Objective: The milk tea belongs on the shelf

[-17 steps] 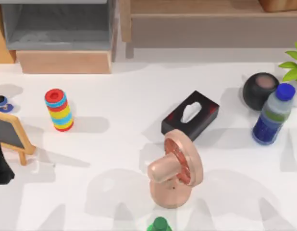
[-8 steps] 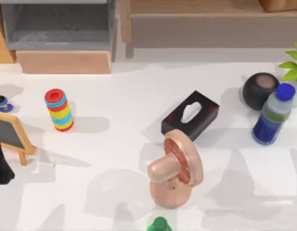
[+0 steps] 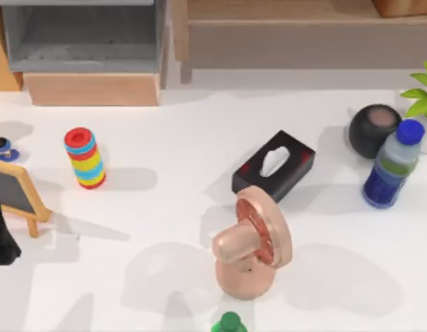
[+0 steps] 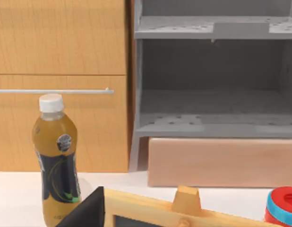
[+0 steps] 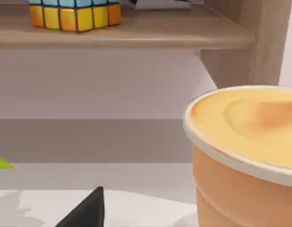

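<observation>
- Top view, white table (image 3: 165, 207). One of each:
  - a striped can (image 3: 84, 158) with a red lid, upright, left of centre;
  - a black tissue box (image 3: 273, 166), near the middle;
  - a pink fan (image 3: 251, 245), just in front of the box;
  - a dark round ball (image 3: 374, 129), touching or just beside a blue-capped water bottle (image 3: 392, 166) on the right;
  - a green cap (image 3: 229, 323), at the near edge;
  - a small wood-framed blackboard (image 3: 16, 194), at the left edge.
- Along the back stand two units: a grey shelf unit (image 3: 82, 34) at the left and a wooden shelf (image 3: 303, 28) at the right.
- Plant leaves (image 3: 422, 90) show at the far right.
- Left wrist view:
  - one amber drink bottle (image 4: 56, 165) with a white cap, upright before a wooden cabinet front (image 4: 61, 71);
  - the grey shelf unit (image 4: 212, 85), two open bays counted;
  - the blackboard's top rail (image 4: 184, 208);
  - the can's red rim (image 4: 284, 204).
- The left end effector (image 4: 87, 210) shows as one dark wedge; I cannot tell its opening.
- Right wrist view:
  - The milk tea (image 5: 245, 161), one orange cup with a cream lid, sits very close to the camera, below the wooden shelf board (image 5: 136, 33) and not on it.
  - One colour cube (image 5: 75, 14) rests on that board.
- The right end effector (image 5: 84, 210) shows as one dark wedge beside the cup; I cannot tell its opening or whether it holds the cup.
</observation>
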{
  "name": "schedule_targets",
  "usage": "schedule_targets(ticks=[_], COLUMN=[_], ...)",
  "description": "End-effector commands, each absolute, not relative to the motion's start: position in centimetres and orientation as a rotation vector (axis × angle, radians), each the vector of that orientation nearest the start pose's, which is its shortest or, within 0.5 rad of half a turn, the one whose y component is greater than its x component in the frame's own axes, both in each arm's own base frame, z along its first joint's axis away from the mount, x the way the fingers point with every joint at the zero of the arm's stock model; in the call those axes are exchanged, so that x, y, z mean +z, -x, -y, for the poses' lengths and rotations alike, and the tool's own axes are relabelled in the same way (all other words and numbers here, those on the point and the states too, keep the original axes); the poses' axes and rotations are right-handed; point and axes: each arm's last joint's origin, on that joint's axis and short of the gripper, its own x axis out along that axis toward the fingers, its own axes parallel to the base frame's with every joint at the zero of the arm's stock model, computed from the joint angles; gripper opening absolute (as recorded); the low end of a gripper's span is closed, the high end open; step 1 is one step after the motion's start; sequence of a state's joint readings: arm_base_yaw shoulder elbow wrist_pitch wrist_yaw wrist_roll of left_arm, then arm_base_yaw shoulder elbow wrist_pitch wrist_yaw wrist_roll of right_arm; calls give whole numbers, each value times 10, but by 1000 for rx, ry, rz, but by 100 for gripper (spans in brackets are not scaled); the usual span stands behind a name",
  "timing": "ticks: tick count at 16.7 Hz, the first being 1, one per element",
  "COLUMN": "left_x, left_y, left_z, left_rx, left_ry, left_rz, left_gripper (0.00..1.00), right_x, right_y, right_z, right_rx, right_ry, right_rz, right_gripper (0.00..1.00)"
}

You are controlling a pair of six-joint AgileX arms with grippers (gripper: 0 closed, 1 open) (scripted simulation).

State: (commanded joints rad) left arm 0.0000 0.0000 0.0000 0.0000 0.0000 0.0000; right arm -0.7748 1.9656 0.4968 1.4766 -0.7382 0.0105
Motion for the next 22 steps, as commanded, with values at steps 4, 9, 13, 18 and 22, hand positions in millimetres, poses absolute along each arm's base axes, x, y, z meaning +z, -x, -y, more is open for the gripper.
schedule_targets(ticks=[4, 9, 13, 18, 22], left_x=[160, 160, 160, 160, 160], left_y=[-106, -106, -106, -106, -106], left_z=[1, 1, 1, 1, 1], left_rx=[0, 0, 0, 0, 0], left_ry=[0, 0, 0, 0, 0], left_rz=[0, 0, 0, 0, 0], left_gripper=[100, 100, 100, 100, 100], right_x=[69, 61, 61, 60, 61], right_y=[-221, -218, -223, -270, -298], right_z=[219, 224, 223, 227, 225], right_rx=[-16, -16, -15, -16, -16], right_ry=[9, 11, 10, 12, 11], right_rz=[-1, 1, -1, 2, 1], right_gripper=[100, 100, 100, 100, 100])
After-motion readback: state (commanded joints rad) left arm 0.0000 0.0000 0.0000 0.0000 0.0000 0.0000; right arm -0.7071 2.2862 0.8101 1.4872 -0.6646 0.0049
